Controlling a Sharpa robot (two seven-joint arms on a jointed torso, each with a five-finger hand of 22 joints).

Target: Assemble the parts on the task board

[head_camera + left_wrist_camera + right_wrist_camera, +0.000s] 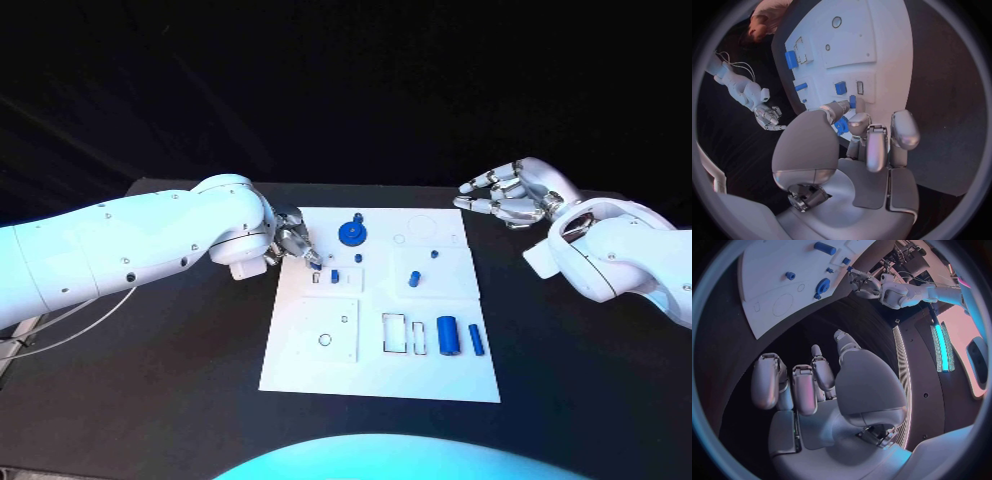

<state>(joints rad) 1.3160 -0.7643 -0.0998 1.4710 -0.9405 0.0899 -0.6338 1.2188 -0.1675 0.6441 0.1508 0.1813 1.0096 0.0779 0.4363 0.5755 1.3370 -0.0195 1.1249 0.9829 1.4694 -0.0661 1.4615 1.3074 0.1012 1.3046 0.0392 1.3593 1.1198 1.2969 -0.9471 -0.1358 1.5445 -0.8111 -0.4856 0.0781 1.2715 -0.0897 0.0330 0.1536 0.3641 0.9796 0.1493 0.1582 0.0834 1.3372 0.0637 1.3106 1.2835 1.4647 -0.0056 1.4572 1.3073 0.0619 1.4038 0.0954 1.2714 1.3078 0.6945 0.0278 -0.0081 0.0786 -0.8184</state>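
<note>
From my head, my left hand (293, 245) sits at the task board's (378, 375) far left edge, fingertips on a small blue part (316, 266). My left wrist shows it pinched. My right hand (508, 196) hovers off-board, loosely curled, holding nothing.

Flat matte black table (173, 400) carries one thing directly: the white rectangular task board plate (433, 375), lying flat near the table's middle, long side running away from the robot. Dark bare table surface shows on all sides of the board. Thin pale cables (58, 325) hang off the left edge of the table beside the arm.
</note>
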